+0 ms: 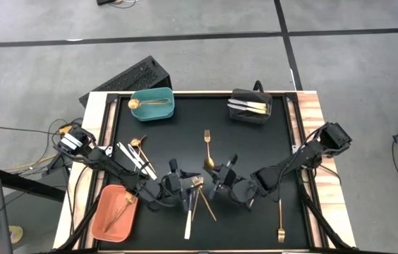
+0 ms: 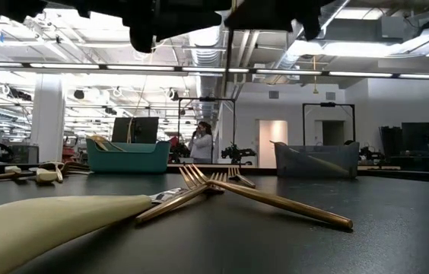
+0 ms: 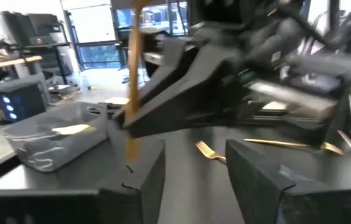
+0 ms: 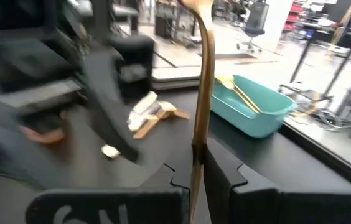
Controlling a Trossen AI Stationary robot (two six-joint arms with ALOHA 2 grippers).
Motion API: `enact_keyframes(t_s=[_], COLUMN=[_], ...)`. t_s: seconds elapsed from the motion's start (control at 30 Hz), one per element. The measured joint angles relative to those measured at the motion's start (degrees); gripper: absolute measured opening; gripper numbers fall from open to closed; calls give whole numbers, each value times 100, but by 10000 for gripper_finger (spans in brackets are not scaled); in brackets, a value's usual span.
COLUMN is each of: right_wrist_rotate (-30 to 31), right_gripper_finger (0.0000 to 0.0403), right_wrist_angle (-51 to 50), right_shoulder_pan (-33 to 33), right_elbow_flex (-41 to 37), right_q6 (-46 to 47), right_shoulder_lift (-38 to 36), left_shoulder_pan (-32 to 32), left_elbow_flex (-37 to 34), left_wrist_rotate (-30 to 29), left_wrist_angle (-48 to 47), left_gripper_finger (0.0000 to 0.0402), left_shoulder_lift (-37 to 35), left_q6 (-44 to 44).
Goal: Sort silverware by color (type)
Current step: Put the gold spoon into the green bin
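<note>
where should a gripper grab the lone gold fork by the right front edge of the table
Grip the gold fork mid-handle, coming straight down from above. It lies flat and alone, tines toward the front edge, so the fingers can straddle the slim handle from its two long sides.

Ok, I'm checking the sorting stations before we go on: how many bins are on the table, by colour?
Teal bin: 1
Orange bin: 1
Black bin: 1
Total: 3

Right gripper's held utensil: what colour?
Gold, clearest in the right wrist view, clamped in the right gripper.
</note>
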Motion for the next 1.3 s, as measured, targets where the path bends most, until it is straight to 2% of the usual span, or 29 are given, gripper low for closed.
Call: enact_keyframes(t_s=[0.17, 0.3, 0.4, 0.63, 0.77, 0.9, 1.17, 1.3], right_wrist_rotate=[-127, -448, -469, -509, -506, -504, -425, 135], right_gripper_finger=[42, 42, 42, 42, 43, 78, 191, 228], right_wrist_angle=[-459, -591, -632, -706, -765, -945, -752, -731], right_shoulder_pan=[-53, -72, -70, -67, -67, -67, 93, 297], right_elbow_flex=[-2, -2, -2, -2, -2, 2, 4, 3], right_q6=[89, 89, 93, 105, 208, 715, 1011, 1068], right_shoulder_lift=[-1, -2, -2, -9, -9, -11, -13, -13], left_shoulder_pan=[-26, 83, 261, 747, 845, 823, 673, 620], left_elbow_flex=[0, 0, 0, 0, 0, 0, -94, -354], left_wrist_rotate=[-51, -196, 57, 1052, 1178, 1168, 993, 879], left_wrist_angle=[266, 560, 755, 748, 738, 921, 1639, 2424], left_gripper_finger=[179, 178, 171, 126, 79, 14, 3, 2], left_shoulder_lift=[2, 2, 2, 2, 4, 4, -200, -309], left_q6=[78, 196, 200, -131, -232, 128, 458, 508])
